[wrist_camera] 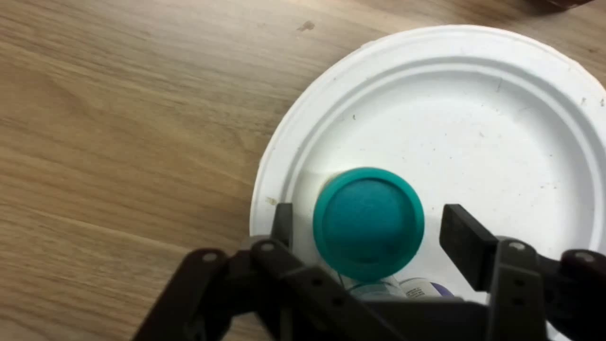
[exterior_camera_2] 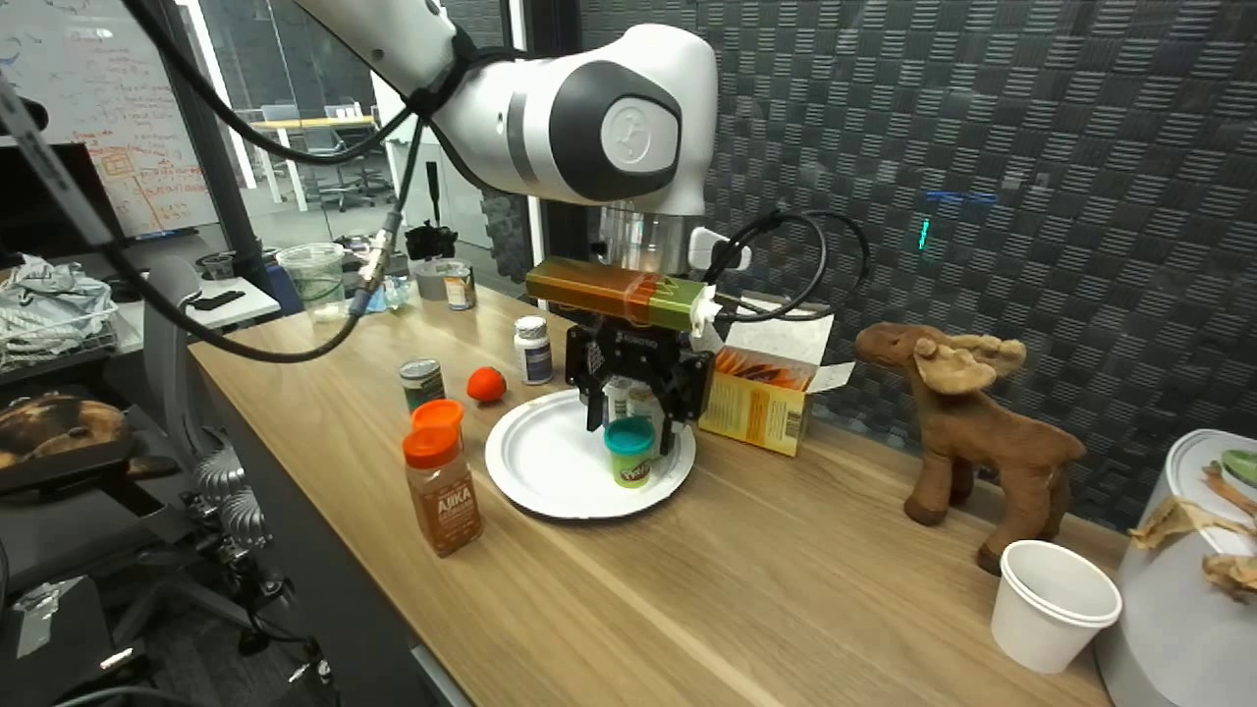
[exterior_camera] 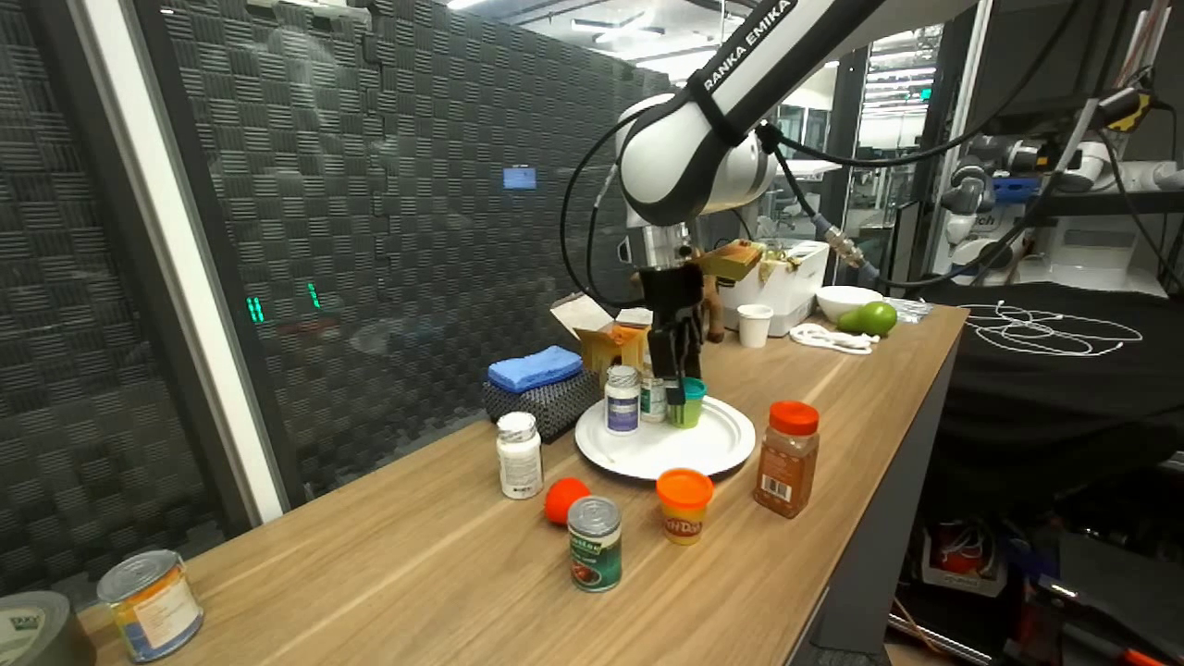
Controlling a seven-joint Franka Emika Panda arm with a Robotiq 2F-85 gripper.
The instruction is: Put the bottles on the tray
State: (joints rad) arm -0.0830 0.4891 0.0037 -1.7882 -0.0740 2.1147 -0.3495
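Black gripper point(wrist_camera: 370, 219): fingers spread, one to each side of the teal-lidded tub point(exterior_camera_2: 629, 452); the wrist view shows a gap between each fingertip and the lid, so nothing is pinched.
Teal-lidded tub: upright on the white plate point(wrist_camera: 497, 142). The step in hand is probably a release at this spot.
White plate: seems to serve as the tray, with bare room toward the red-lidded jar point(exterior_camera: 788, 460).
Purple-label bottle point(exterior_camera: 622, 404): upright on the plate near the tub, a pale bottle point(exterior_camera: 654, 400) beside it; both look already placed.
White bottle point(exterior_camera: 520, 458): upright on the tabletop point(exterior_camera: 370, 573), just off the plate, likely the next wanted. If the tub belongs here, the next move calls for a straight lift with the fingers wide, since the close neighbours could tip, then a crossing to this bottle and a descent around it.
Red-lidded jar: upright off the plate; it may count as a bottle.
Orange-lidded tub point(exterior_camera: 684, 504), red ball point(exterior_camera: 562, 501), green can point(exterior_camera: 595, 546): near the plate on the tabletop, probably to be left.
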